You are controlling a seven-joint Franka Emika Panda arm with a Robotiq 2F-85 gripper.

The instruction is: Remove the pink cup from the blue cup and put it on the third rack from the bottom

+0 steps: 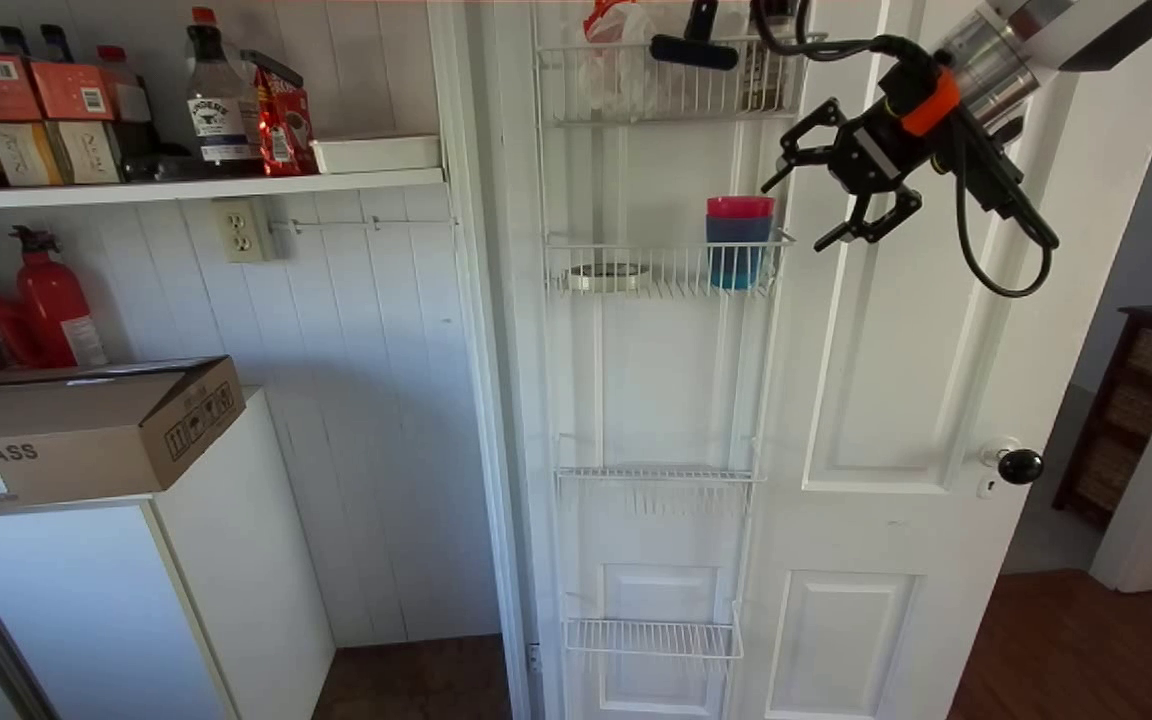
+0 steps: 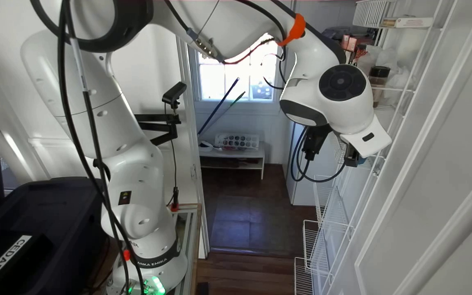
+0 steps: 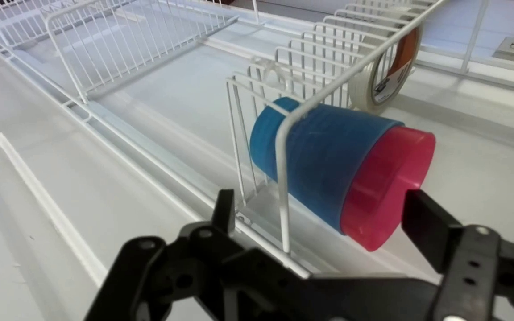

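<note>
In an exterior view I face the door [image 1: 881, 350] and wire rack [image 1: 676, 247] nearly square-on, from well back, the right edge of the white counter [image 1: 246, 540] at lower left. In an exterior view I look past the arm [image 2: 141, 176], down and obliquely along the rack toward a window [image 2: 248, 78]. Both exterior views share arm and rack. My wrist view is close and tilted, the gripper [image 3: 321, 214] nearest, sharing pink cup [image 1: 741, 206] and blue cup [image 1: 738, 231] with an exterior view.
</note>
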